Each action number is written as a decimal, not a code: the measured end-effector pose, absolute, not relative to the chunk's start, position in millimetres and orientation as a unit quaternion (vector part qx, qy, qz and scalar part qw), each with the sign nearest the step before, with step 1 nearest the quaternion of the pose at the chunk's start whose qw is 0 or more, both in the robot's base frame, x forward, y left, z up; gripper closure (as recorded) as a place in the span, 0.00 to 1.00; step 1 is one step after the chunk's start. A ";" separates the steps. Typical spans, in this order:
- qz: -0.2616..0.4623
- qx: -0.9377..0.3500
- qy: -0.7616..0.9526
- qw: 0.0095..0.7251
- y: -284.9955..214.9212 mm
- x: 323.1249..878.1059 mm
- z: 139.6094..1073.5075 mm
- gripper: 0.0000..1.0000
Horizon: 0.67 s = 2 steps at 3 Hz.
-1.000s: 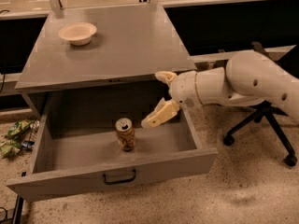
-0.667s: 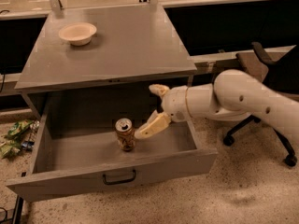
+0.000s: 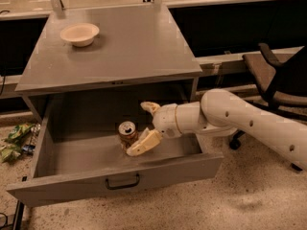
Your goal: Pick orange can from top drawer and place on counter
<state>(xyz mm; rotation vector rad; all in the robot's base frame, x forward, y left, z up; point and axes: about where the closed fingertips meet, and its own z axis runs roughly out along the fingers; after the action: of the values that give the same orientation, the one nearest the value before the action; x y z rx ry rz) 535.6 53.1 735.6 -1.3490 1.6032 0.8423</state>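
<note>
Hand (image 3: 137, 128), wide open and empty, inside top drawer (image 3: 57, 188), seemingly just beside upright orange can (image 3: 127, 132).

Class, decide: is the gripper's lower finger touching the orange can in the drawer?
Cannot tell. The camera view shows the open gripper with its lower finger overlapping the orange can in the top drawer; depth is unclear.

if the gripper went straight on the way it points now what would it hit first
Most likely the orange can: the gripper, open inside the top drawer, points toward the can, which stands just ahead of its fingers. Depth is unclear, so it might pass beside it.
</note>
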 end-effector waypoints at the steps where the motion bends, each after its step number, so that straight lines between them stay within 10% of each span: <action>1: 0.342 -0.536 0.644 0.425 63.3 538.5 716.4 0.00; 2: 0.341 -0.526 0.650 0.428 62.5 546.7 701.6 0.00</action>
<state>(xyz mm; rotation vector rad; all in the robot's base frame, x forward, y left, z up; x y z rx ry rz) 546.7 62.5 701.6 -1.3141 1.6235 0.8526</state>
